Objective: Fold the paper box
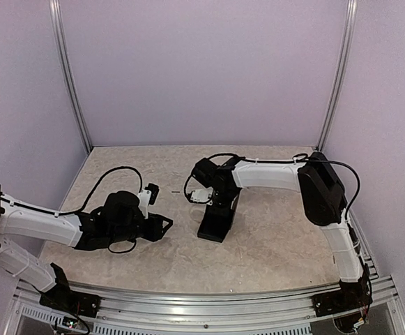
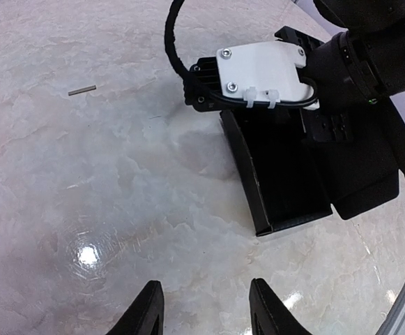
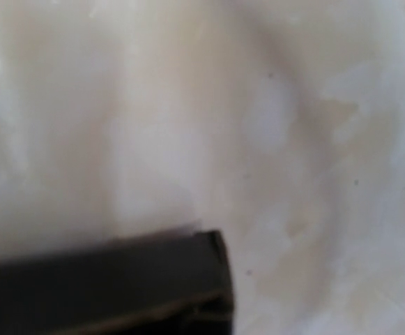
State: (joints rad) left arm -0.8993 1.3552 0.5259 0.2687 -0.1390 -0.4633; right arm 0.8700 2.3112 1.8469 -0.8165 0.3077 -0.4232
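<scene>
the paper box (image 1: 214,225) lies mid-table (image 1: 279,244), a slim black open tray, its long axis running near to far with a slight tilt. the left gripper (image 2: 203,292) hangs just left of it, fingers part open with nothing between them, aimed right at the box's long side wall. the right gripper (image 1: 215,201) is the nearer one, down over the box's far end; whether its jaws pinch the wall i cannot tell, since its own view is blurred and shows only a black edge. no brand, label or readable writing shows, only a blank white plate on the right gripper.
</scene>
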